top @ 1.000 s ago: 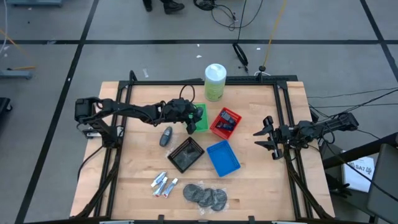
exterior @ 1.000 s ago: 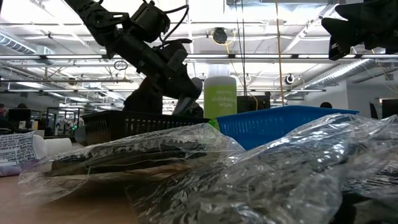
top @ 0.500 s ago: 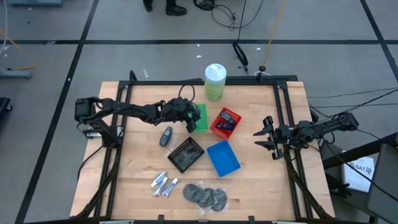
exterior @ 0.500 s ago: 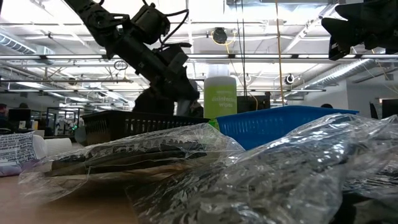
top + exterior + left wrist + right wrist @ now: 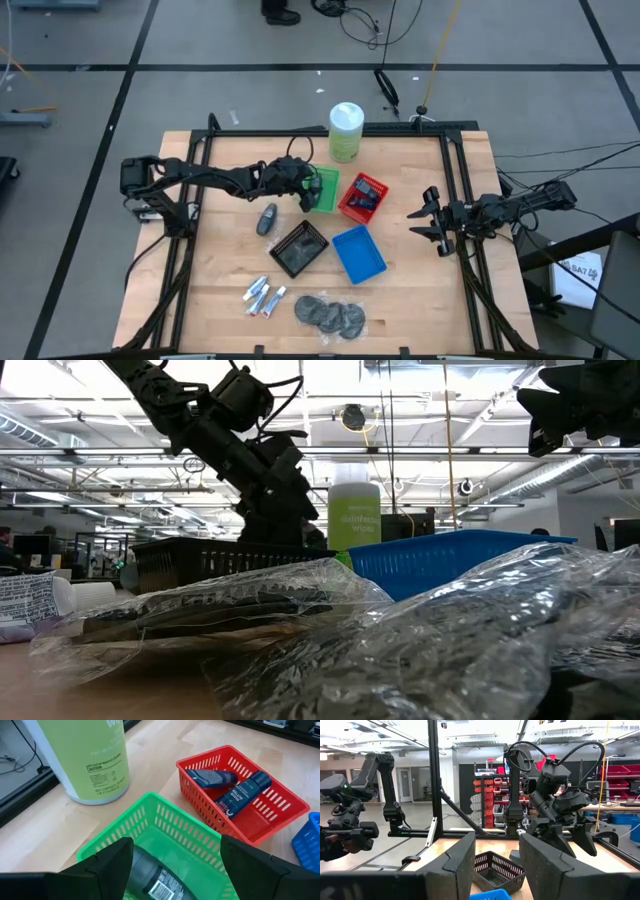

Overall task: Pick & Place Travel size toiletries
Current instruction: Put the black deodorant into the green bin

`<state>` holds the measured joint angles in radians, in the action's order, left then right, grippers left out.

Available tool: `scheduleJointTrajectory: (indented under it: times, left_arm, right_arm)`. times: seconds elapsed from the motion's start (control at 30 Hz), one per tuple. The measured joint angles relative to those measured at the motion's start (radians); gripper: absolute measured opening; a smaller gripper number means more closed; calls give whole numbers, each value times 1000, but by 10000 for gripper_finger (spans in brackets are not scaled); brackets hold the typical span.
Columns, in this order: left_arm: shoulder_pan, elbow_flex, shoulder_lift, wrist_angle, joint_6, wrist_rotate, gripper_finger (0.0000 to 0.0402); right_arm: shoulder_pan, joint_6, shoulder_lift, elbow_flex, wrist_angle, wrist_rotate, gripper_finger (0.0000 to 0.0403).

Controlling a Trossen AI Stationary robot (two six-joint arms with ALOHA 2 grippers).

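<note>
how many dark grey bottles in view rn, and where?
2. One dark grey bottle lies loose on the table, beside the black tray. The other bottle lies in the green tray, under the open left gripper. Others may be hidden.

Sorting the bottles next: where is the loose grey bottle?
In the high view, the grey bottle lies on the table's left half, beside the black tray and near the green tray.

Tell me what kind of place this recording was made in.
Probably a robotics lab or workshop: a framed wooden table carrying two arms, cables on the grey floor, and red parts bins on shelving behind.
</note>
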<state>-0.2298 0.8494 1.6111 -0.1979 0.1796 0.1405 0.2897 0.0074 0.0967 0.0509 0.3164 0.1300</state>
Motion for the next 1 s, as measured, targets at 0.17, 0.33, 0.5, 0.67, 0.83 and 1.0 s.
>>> scheduleJointTrajectory:
  times: [0.17, 0.33, 0.5, 0.67, 0.83, 1.0]
  left_arm:
    - [4, 0, -67, 44, -17, -7, 294]
    - [28, 0, -230, 257, -9, 85, 294]
    - [86, 0, -396, 538, 131, 183, 294]
    - [145, 0, -486, 798, 359, 203, 294]
    - [197, 0, -492, 962, 525, 176, 294]
    - [224, 0, -435, 1013, 660, 144, 294]
  right_arm:
    - [0, 0, 0, 0, 0, 0, 141]
    - [0, 0, 0, 0, 0, 0, 141]
    - [0, 0, 0, 0, 0, 0, 141]
    - [0, 0, 0, 0, 0, 0, 141]
    - [0, 0, 0, 0, 0, 0, 141]
    - [0, 0, 0, 0, 0, 0, 141]
